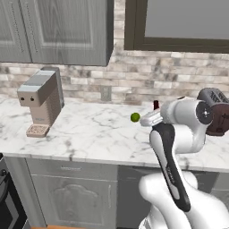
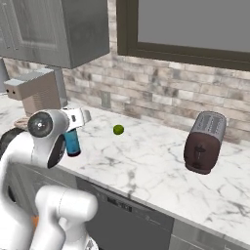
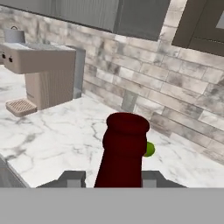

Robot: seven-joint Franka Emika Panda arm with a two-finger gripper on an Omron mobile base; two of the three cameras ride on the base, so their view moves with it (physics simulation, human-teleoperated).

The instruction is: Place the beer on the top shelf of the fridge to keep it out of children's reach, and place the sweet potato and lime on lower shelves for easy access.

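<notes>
Gripper (image 3: 112, 181) is around the beer (image 3: 122, 153) but not clamped: in the hand view the dark red neck stands upright between the two fingertips (image 3: 72, 178), one pad on each side, a gap visible on the left. In the right base view the blue label (image 2: 72, 141) shows just below the hand, bottle upright, at about 9 o'clock in that picture. In the left base view only the dark bottle top (image 1: 155, 105) pokes up behind the wrist. Can't tell whether the bottle base is touching the counter (image 1: 89, 134) or just above it.

Lime (image 2: 118, 129) sits on the marble counter, apart from the bottle. From the bottle it's at roughly 2 o'clock in the right base view. In the hand view it peeks out just behind the neck at 3 o'clock, partly hidden.

Coffee machine (image 1: 40, 103) stands on the counter at 9 o'clock in the left base view, well apart from the bottle. Toaster (image 2: 205, 141) is at 3 o'clock in the right base view, well apart from the lime. Brick backsplash (image 2: 161, 102) runs behind everything, with wall cabinets (image 1: 58, 31) above the coffee machine.
</notes>
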